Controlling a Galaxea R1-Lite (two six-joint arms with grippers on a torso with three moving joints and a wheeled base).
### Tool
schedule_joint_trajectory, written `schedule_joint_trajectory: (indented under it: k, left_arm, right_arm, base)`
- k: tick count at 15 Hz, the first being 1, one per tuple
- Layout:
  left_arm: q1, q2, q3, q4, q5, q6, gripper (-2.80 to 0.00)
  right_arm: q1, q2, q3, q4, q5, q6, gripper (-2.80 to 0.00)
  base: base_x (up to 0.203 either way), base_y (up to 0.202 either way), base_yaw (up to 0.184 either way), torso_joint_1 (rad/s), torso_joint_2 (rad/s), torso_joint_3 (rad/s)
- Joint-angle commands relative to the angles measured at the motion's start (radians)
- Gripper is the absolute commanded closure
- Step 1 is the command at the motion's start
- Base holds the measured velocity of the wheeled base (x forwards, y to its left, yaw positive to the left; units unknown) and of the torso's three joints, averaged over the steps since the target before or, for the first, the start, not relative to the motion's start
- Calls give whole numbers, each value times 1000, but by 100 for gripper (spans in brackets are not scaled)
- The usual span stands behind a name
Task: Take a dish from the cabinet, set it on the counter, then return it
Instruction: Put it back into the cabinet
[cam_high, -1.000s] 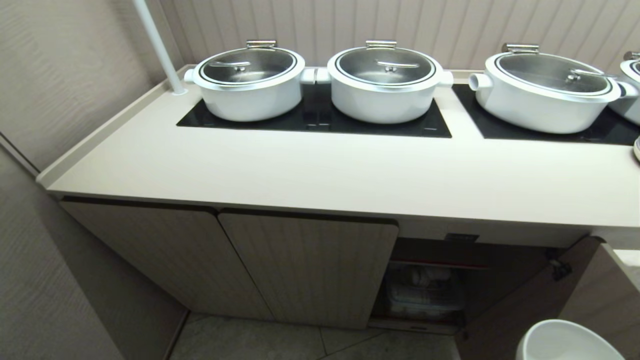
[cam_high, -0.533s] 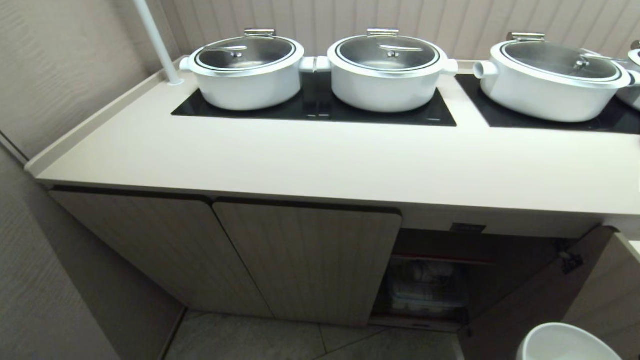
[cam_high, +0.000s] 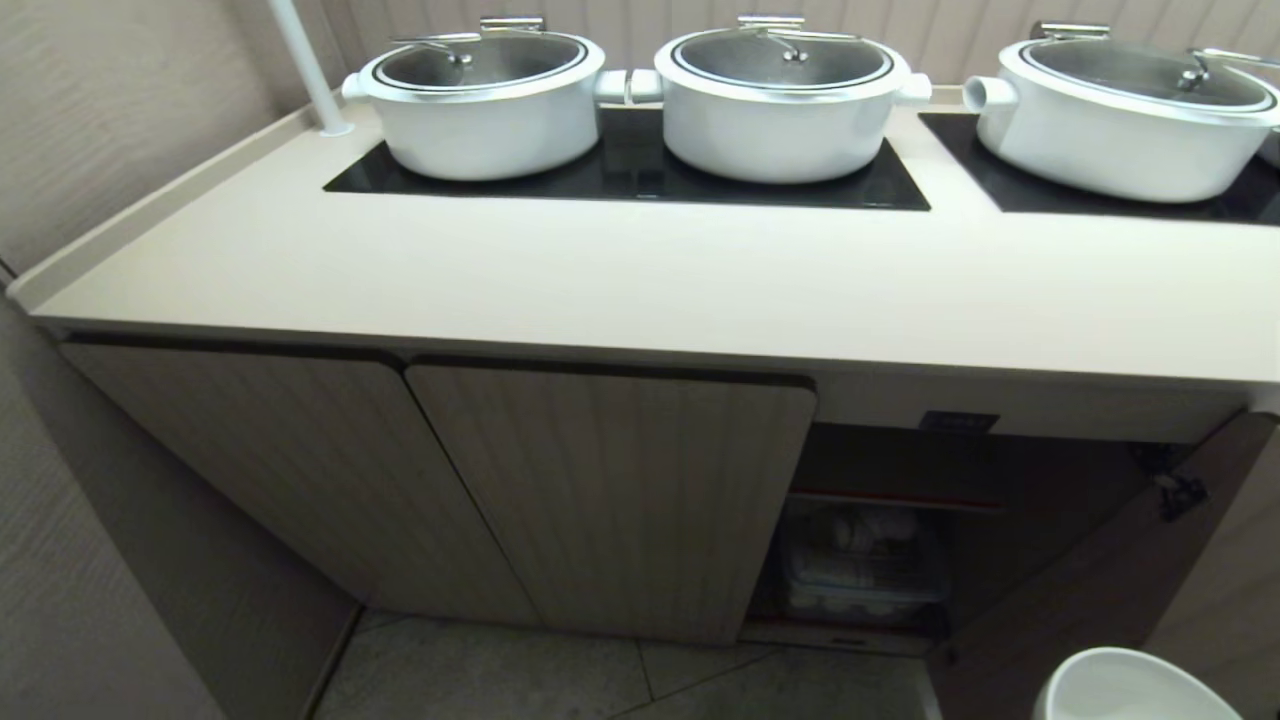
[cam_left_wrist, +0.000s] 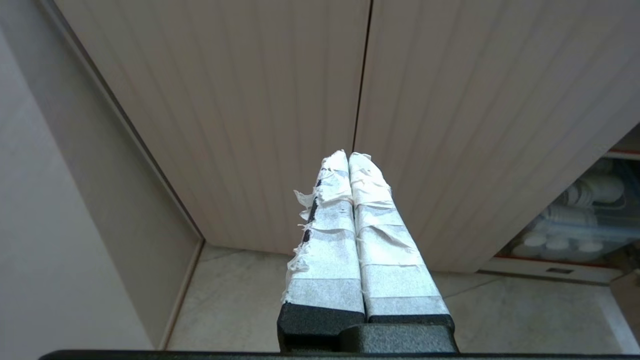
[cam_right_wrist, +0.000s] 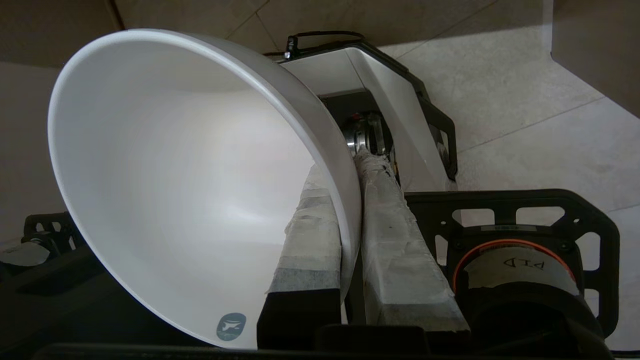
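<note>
Dish first: our small glossy white round ceramic bowl (cam_high: 1140, 686) shows only as a rim at the lower right corner of the head view, low beside the open compartment of the low beige wood-grain cabinet (cam_high: 610, 500) with its ribbed, round-cornered doors. Above it, the long smooth beige countertop (cam_high: 640, 290) carries three large white pots with steel lids (cam_high: 780, 95) on black glass panels (cam_high: 630, 170), and its front stretch holds no bowl. Inside the open compartment, under a red-edged shelf (cam_high: 895, 499), we make out stacked white crockery (cam_high: 865, 560), too dim to sort. From the left wrist view, our left gripper (cam_left_wrist: 348, 156) hangs idle before the closed doors, its taped fingers (cam_left_wrist: 372, 235) pressed together on nothing. From the right wrist view, our right gripper (cam_right_wrist: 351, 180) pinches the bowl's wall (cam_right_wrist: 175, 175), one taped finger (cam_right_wrist: 307, 235) inside and the other outside, the bowl tipped on its side over pale floor tiles (cam_right_wrist: 525, 100). We judge the task to be in transit between cabinet and counter; whether the bowl is on its way out or on its way back we cannot tell from these pictures. Either way, at least one placement remains, and the open door is not yet shut.
</note>
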Motion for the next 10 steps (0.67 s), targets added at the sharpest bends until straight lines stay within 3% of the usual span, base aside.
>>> schedule_joint_trajectory:
  k: [1,10]
  left_arm:
    - [0,0,-1,-1,0,-1,0]
    - [0,0,1,-1,0,-1,0]
  right_arm:
    - [1,2,0,5,0,4,0]
    - [1,4,-3,5,-5,4,0]
  base:
    - [0,0,0,-239,562,310]
    - [0,0,0,-217,524,301]
